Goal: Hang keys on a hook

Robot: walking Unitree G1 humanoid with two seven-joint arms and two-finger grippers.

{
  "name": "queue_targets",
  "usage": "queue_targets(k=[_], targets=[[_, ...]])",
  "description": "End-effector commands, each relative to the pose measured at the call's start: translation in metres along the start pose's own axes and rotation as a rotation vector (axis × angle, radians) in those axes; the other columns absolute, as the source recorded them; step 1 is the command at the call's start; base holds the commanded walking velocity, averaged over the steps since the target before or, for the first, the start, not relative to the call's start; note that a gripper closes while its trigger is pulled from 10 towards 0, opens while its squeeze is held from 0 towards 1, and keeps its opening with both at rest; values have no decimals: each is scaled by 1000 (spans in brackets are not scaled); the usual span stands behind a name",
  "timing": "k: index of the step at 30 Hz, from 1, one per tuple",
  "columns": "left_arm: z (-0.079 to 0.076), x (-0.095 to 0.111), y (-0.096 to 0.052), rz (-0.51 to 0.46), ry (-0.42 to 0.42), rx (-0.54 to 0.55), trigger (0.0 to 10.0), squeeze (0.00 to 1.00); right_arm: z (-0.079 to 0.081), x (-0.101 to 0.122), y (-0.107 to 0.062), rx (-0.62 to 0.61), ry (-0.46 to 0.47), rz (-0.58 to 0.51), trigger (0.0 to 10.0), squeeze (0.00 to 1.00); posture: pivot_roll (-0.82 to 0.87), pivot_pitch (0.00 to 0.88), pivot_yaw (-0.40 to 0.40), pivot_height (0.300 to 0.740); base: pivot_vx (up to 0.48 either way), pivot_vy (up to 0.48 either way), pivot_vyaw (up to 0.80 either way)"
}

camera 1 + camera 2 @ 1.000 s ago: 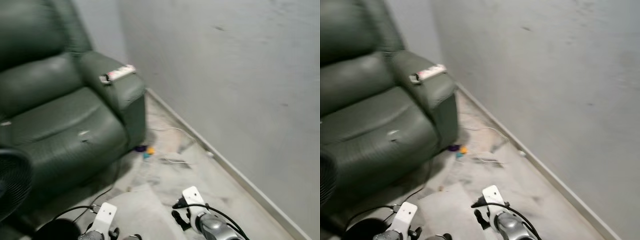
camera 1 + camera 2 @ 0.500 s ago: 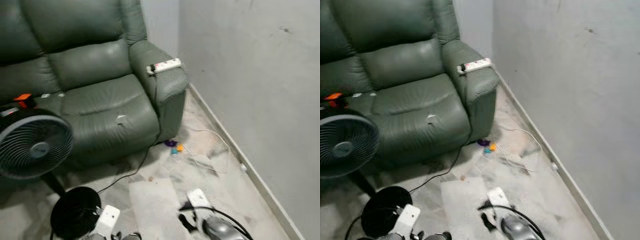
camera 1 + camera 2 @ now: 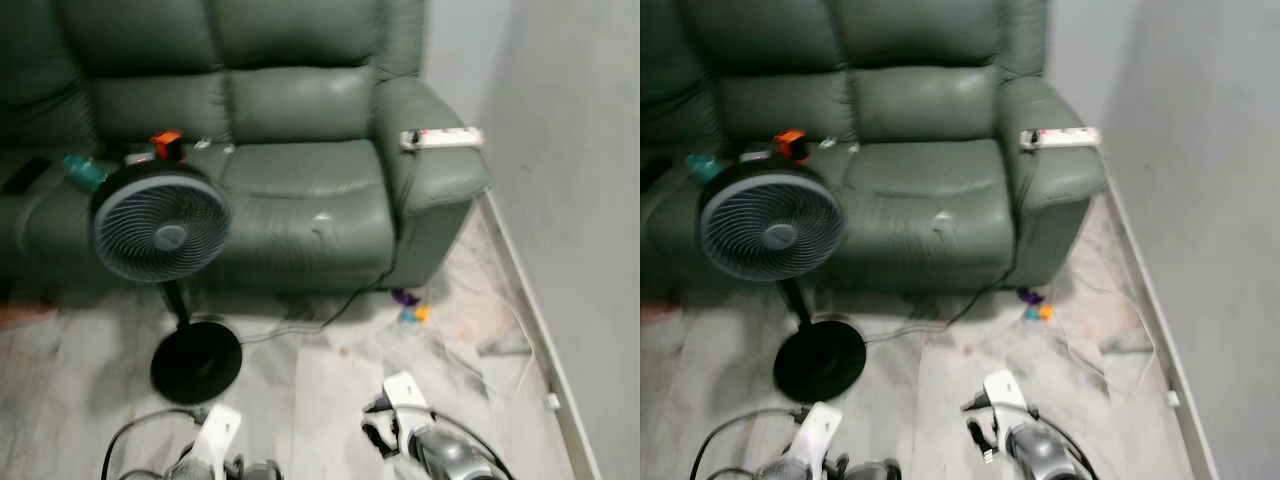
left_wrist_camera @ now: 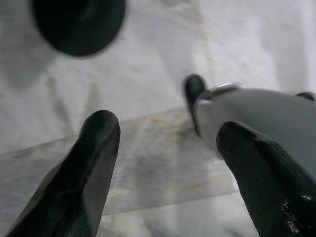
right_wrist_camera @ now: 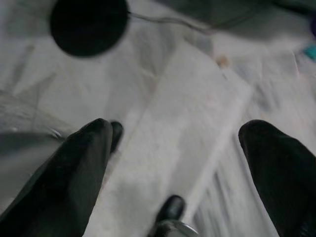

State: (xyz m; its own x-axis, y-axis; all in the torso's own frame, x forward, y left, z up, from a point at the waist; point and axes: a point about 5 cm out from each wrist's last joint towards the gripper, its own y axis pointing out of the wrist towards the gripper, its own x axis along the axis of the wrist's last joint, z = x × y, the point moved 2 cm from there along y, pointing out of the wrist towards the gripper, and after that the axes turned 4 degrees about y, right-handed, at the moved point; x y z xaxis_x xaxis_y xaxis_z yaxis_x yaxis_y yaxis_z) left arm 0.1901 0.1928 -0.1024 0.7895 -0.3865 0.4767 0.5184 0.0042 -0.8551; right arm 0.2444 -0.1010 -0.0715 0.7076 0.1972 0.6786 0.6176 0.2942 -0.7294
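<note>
Both grippers hang low over the floor, and both are empty. In the left wrist view the left gripper (image 4: 163, 163) has its two black fingers spread wide apart, with only pale floor (image 4: 148, 59) between them. The right gripper (image 5: 197, 163) is spread wide too, with nothing in it. In the head views each arm shows at the bottom edge, the left arm (image 3: 215, 440) and the right arm (image 3: 420, 445), held down and out of the way. That looks like a walking pose, not a reaching one.

No keys and no hook can be seen anywhere, so I think the robot is looking around for them.

Ahead is a green sofa (image 3: 300, 150). A white power strip (image 3: 442, 137) lies on its arm rest. A fan (image 3: 160, 222) stands in front of the sofa on a round black base (image 3: 196, 362), and its cord (image 3: 330, 310) runs across the floor. Small bright toys (image 3: 410, 308) lie near the sofa's corner. A grey wall (image 3: 580, 200) is on the right.
</note>
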Motion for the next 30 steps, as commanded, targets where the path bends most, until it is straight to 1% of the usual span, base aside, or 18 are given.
queue_targets(k=[1, 4, 5, 7, 9, 12, 13, 14, 16, 18, 19, 21, 22, 25, 27, 30], targets=[[-2, 4, 0, -21, -30, 2, 10000, 0, -13, -14, -5, -50, 52, 39, 10000, 0, 51, 126, 7, 740, 0, 0, 619], [0, 8, 1, -40, -29, 22, 10000, 0, -20, -16, -6, -83, 95, 35, 10000, 0, 50, 124, 10, 740, 0, 0, 594], [0, 8, 1, -40, -29, 22, 10000, 0, -20, -16, -6, -83, 95, 35, 10000, 0, 50, 124, 10, 740, 0, 0, 581], [6, 10, 0, -54, -39, 50, 10000, 0, -25, -17, -8, -106, 127, 34, 10000, 0, 48, 124, 12, 740, 0, 0, 569], [7, 10, 0, -55, -42, 53, 10000, 0, -25, -18, -8, -110, 133, 34, 10000, 0, 48, 124, 12, 740, 0, 0, 569], [9, 11, 0, -59, -67, 42, 10000, 0, -30, -20, -9, -133, 200, 30, 10000, 0, 48, 122, 17, 740, 0, 0, 0], [9, 10, 0, -53, -77, 23, 10000, 0, -34, -22, -10, -157, 245, 27, 10000, 0, 47, 120, 22, 740, 0, 0, 0], [8, 10, 0, -52, -75, 13, 10000, 0, -36, -22, -11, -164, 264, 24, 10000, 0, 49, 120, 24, 740, 0, 0, 0], [6, 9, 0, -46, -53, -15, 10000, 0, -40, -25, -13, -194, 317, 21, 10000, 0, 50, 120, 30, 740, 0, 0, 0], [5, 9, 0, -46, -50, -18, 10000, 0, -41, -25, -13, -199, 324, 22, 10000, 0, 50, 120, 30, 740, 0, 0, 0], [4, 10, 0, -49, -38, -28, 10000, 0, -47, -29, -15, -237, 368, 24, 10000, 0, 34, 117, 54, 740, 0, 0, 0], [2, 11, 0, -54, -30, -38, 10000, 0, -50, -30, -16, -253, 392, 21, 10000, 0, 27, 118, 64, 740, 0, 0, 0], [0, 12, 1, -56, -7, -54, 10000, 0, -52, -29, -17, -258, 413, 11, 10000, 0, 19, 117, 69, 740, 0, 0, 0], [-4, 15, 1, -59, 17, -74, 10000, 0, -54, -32, -18, -264, 424, 13, 10000, 0, 5, 116, 79, 740, 0, 0, 0], [-9, 17, 2, -61, 36, -93, 10000, 0, -54, -39, -20, -268, 419, 29, 10000, 0, -1, 112, 85, 740, 0, 0, 0], [-14, 19, 2, -61, 43, -105, 10000, 0, -55, -44, -22, -272, 419, 39, 10000, 0, -8, 110, 91, 740, 0, 0, 0]])
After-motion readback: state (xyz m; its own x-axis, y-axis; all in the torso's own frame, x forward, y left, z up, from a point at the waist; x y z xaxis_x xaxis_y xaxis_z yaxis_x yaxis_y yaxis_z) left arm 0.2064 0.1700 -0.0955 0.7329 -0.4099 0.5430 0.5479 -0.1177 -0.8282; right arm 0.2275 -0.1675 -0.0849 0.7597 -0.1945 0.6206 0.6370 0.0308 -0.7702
